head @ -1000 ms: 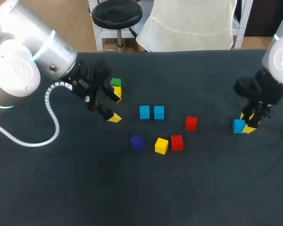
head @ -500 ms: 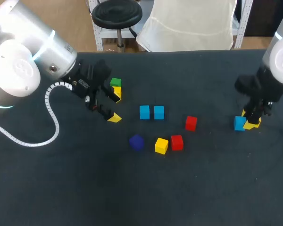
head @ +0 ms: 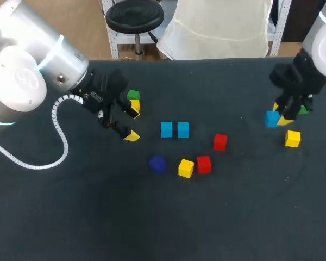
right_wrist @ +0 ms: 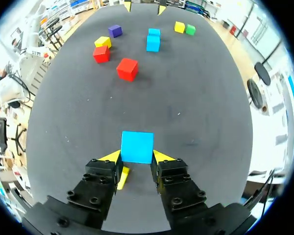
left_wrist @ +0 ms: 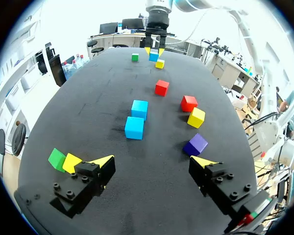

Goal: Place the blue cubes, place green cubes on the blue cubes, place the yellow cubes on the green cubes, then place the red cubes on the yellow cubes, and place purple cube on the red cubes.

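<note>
My right gripper is shut on a blue cube and holds it off the table at the far right. A yellow cube lies below it and a green cube peeks out behind it. Two blue cubes sit side by side mid-table. In front of them lie two red cubes, a yellow cube and a purple cube. My left gripper stands open at the left. Beside its finger are a green cube and a yellow cube.
The dark table has wide bare room along its front and between the middle cubes and the right gripper. My left arm's white cable loops over the table's left side.
My right gripper has lifted the blue cube and carried it back, away from the front edge, uncovering the yellow cube on the table. The left arm has not moved.
</note>
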Motion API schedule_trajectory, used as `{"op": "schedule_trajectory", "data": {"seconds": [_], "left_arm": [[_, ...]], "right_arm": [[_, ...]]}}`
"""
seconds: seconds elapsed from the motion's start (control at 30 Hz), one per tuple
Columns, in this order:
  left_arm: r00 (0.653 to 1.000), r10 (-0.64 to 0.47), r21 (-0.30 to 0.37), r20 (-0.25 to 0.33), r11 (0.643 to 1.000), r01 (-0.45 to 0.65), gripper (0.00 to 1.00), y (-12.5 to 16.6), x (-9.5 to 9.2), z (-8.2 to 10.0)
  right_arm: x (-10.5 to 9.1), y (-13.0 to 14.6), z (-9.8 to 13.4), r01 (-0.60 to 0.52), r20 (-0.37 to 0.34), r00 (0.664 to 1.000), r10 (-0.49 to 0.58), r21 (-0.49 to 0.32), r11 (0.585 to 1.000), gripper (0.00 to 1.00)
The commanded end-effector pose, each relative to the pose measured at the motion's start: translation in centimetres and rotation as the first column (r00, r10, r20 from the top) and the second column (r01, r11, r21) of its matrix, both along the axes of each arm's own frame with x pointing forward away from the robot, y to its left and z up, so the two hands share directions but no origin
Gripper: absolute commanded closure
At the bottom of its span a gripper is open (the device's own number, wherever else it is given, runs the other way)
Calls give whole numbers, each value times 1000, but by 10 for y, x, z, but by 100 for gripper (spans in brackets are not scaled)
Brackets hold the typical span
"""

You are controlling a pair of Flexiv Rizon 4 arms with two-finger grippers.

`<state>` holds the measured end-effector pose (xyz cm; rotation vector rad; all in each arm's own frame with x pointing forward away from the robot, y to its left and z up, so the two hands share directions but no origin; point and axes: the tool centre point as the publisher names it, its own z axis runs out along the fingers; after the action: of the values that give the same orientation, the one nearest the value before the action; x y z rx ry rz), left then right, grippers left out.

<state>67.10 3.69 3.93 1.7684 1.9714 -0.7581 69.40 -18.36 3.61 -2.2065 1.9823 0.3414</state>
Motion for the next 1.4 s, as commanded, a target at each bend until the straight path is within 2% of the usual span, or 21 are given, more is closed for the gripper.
{"op": "schedule_trajectory", "data": {"seconds": [0.03,0.2,0.33,0.43,0.57,0.63,1.3,1.4], "left_arm": [[1000,-2,-3,2,1000,2,0,1,0,-1],[1000,-2,-3,2,1000,2,0,1,0,-1],[1000,-2,-3,2,1000,2,0,1,0,-1],[1000,-2,-3,2,1000,2,0,1,0,-1],[1000,-2,-3,2,1000,2,0,1,0,-1],[1000,-2,-3,2,1000,2,0,1,0,-1],[1000,-2,-3,2,1000,2,0,1,0,-1],[1000,-2,-3,2,1000,2,0,1,0,-1]], "right_arm": [[21,16,-3,-40,-20,999,40,-11,999,100],[32,36,-2,-79,-17,997,78,-40,996,100],[35,51,-8,-87,-33,996,86,-35,996,100],[34,59,-5,-100,-40,994,100,-3,995,100],[32,57,8,-125,-72,989,129,58,991,100],[30,49,24,-120,-72,989,127,96,988,100],[30,49,24,-120,-72,989,127,96,988,100],[35,64,21,-134,-51,989,138,63,989,100]]}}
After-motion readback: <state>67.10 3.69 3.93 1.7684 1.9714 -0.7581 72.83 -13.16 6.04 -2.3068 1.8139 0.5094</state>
